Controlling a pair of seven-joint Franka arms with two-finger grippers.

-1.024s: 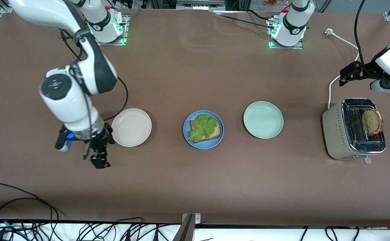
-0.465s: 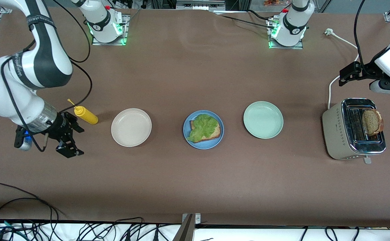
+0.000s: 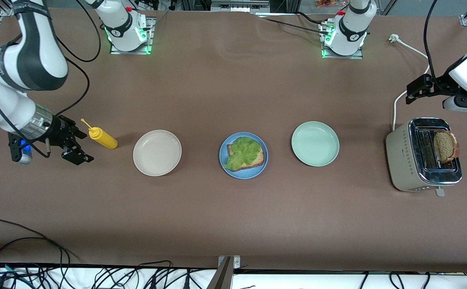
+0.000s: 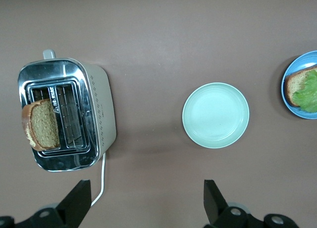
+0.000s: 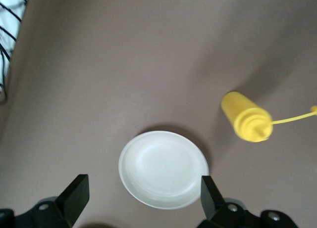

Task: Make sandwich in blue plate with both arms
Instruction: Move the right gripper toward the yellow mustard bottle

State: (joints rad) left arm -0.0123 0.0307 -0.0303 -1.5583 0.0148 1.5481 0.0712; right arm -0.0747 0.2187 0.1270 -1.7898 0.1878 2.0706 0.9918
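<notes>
our right black two-finger gripper (image 3: 75, 150) has swung off the round cream plate (image 3: 157, 152), open and empty, beside the yellow squeeze bottle (image 3: 102, 138); our left black two-finger gripper (image 3: 416, 86) waits open above the steel toaster (image 3: 424, 154), top slice next.

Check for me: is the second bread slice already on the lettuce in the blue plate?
No, the second bread slice stands in the toaster, and the lettuce lies uncovered.

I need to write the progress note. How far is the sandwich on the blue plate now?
Done: the round mid-blue plate holds one brown bread slice with a ruffled green lettuce leaf on it.
In hand: nothing. The right end effector is open beside the yellow squeeze bottle; the left end effector is open above the cream toaster.
Left: the second brown slice, which stands in the toaster, must go on top.
</notes>
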